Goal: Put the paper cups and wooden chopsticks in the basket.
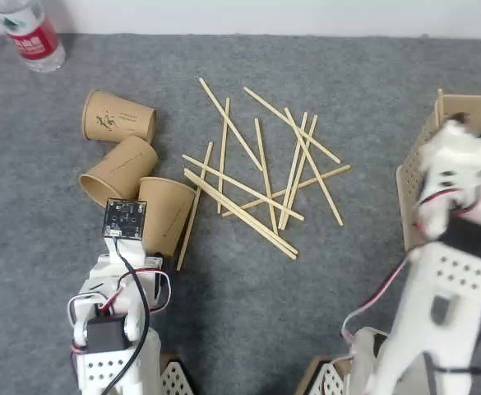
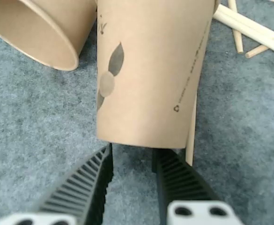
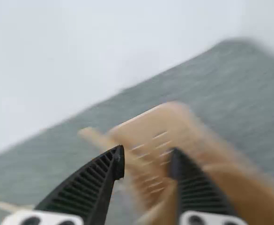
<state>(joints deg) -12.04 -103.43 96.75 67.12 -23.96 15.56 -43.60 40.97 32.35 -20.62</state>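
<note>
Lying on its side in the high view, the nearest paper cup [image 1: 166, 216] points its base at the left arm, long axis in line with it; chopsticks [image 1: 256, 173] lie beside it, the basket [image 1: 413, 189] under the right arm. Left wrist view: the left gripper [image 2: 132, 154] is narrowly open, empty, tips just short of the paper cup's base. Right wrist view: the right gripper [image 3: 146, 161], slightly open, empty, faces the basket.

white plastic arms [image 1: 113, 346] with red and black cables [image 1: 133, 276] — black ribbed fingers [image 2: 86, 187], pale screw-holed bases.
</note>
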